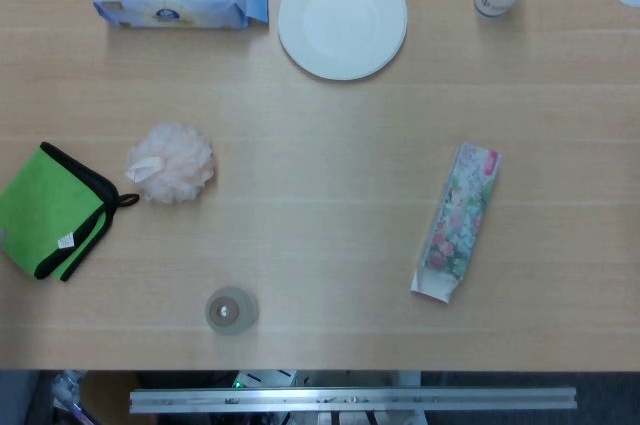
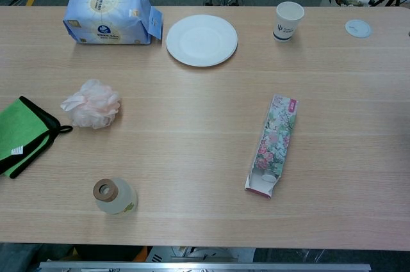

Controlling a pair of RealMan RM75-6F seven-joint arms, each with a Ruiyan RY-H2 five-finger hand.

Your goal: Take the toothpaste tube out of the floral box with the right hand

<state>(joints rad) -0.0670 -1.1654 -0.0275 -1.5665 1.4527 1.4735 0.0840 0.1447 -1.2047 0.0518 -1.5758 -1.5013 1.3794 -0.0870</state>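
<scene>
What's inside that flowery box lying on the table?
The floral box lies flat with its near end open. In the chest view a white round cap of the toothpaste tube shows in that opening. The rest of the tube is covered by the box walls.
</scene>
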